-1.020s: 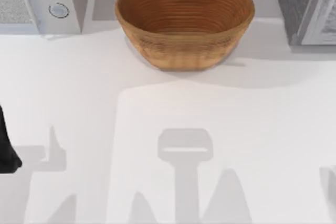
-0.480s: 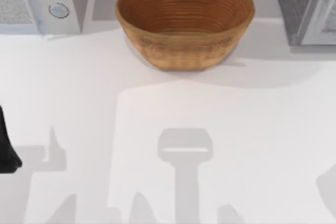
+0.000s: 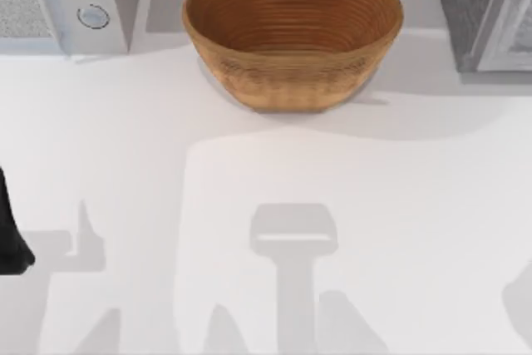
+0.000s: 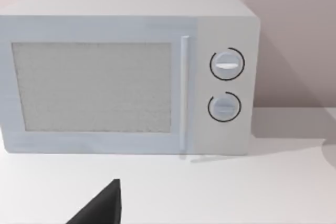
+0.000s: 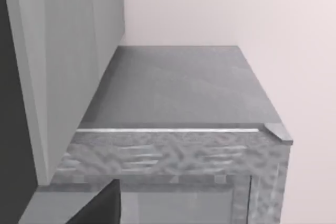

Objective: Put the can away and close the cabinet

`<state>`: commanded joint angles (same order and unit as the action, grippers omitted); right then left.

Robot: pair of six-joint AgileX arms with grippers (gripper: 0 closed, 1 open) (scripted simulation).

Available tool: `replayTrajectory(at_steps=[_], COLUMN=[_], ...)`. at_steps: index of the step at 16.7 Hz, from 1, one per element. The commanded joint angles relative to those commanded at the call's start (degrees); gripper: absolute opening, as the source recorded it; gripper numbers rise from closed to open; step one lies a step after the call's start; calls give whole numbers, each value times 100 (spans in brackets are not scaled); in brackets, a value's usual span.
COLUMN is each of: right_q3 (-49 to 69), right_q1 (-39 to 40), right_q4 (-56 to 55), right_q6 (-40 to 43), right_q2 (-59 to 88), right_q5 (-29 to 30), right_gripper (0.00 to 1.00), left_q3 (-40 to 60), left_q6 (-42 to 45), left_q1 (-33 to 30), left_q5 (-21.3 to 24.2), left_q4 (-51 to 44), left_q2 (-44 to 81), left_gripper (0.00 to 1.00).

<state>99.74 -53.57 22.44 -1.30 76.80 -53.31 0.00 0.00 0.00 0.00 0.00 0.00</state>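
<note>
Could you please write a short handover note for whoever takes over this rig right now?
Left tool: parked at the table's left edge, facing the microwave.
Right tool: raised beside the cabinet, looking over its top.
Woven basket: at the back, in the middle of the table.
Done: cannot tell whether the can is stowed.
Left: check the can is inside, then close the cabinet.

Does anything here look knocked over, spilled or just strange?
Nothing stands out. The woven basket sits upright at the back of the white table, the microwave has its door shut, and the grey cabinet looks intact. No spills anywhere.
</note>
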Motion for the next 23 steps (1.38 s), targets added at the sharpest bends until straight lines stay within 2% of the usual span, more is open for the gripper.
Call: replayTrajectory(at_steps=[5, 16, 20, 23], right_q3=[-19, -77, -101, -111], right_q1=[1721, 6531, 7612, 7881], right_q4=[61, 217, 259, 270], right_q6=[-1, 3, -1, -2], right_q2=[-50, -209, -240, -247], right_q5=[1722, 6527, 7610, 7873], right_gripper=[100, 100, 100, 100], left_q3=[0, 0, 0, 0], left_q6=[0, 0, 0, 0], left_q1=[0, 0, 0, 0], left_q5=[0, 0, 0, 0], left_q4=[0, 0, 0, 0], left_q2=[0, 0, 0, 0], left_gripper=[100, 100, 100, 100])
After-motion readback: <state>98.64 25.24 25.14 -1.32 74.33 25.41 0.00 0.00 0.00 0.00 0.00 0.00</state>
